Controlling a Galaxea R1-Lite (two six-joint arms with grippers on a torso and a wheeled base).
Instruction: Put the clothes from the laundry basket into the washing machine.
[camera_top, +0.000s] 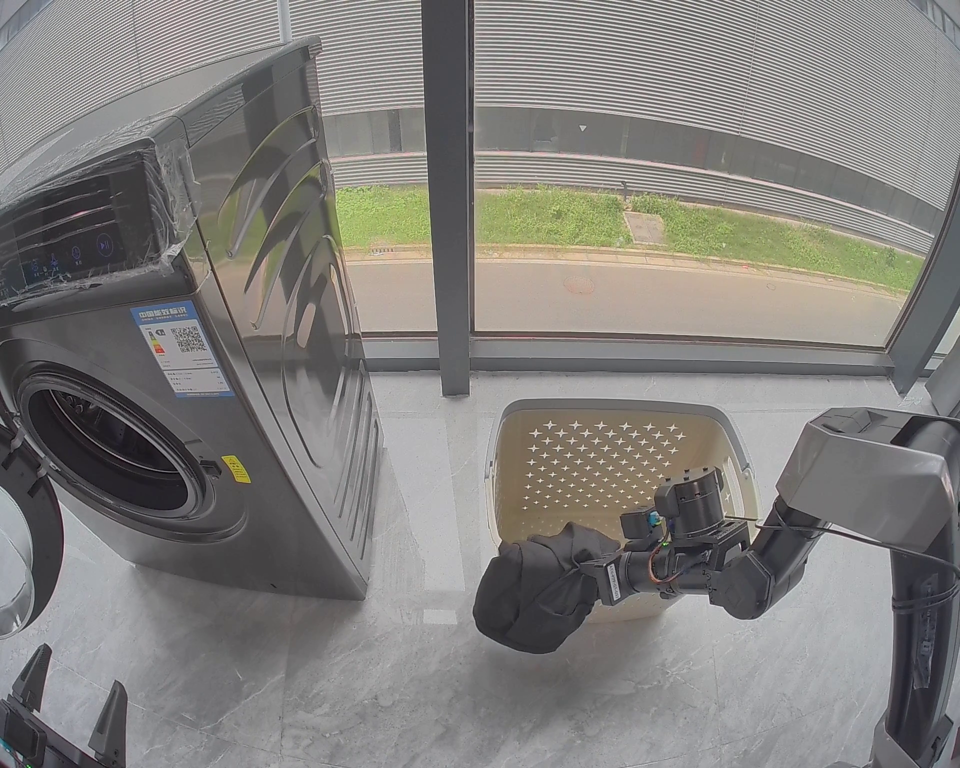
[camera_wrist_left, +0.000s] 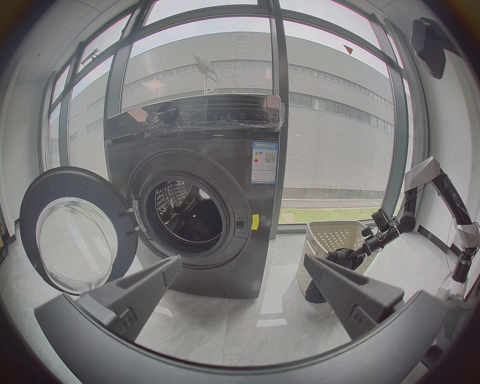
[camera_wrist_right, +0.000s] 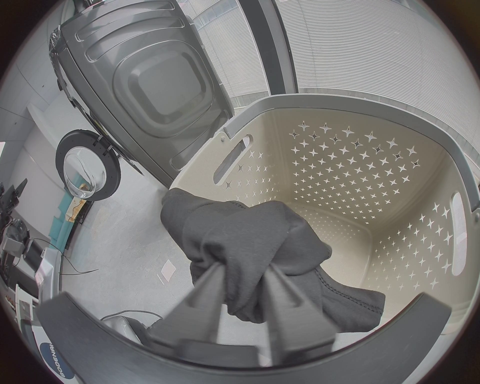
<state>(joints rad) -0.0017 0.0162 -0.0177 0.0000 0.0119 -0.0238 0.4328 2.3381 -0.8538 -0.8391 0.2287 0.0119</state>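
- The right gripper (camera_wrist_right: 243, 270) is clamped on a dark grey garment (camera_top: 535, 595); a bunched fold is pinched between its 2 fingers.
- In the head view, the garment is held at 7 o'clock of the laundry basket (camera_top: 610, 408), over its near corner and partly past the rim.
- The cream basket is placed on the grey floor (camera_top: 400, 680), at 5 o'clock of the head view's centre and beside the washing machine (camera_top: 270, 330).
- The washing machine is located at 9 o'clock. Its round door (camera_wrist_left: 75, 240) is swung fully open and the drum opening (camera_top: 110, 450) is exposed.
- The left gripper (camera_top: 78, 680) is positioned at 7 o'clock, low in front of the machine. Its fingers are spread apart, with nothing between them.
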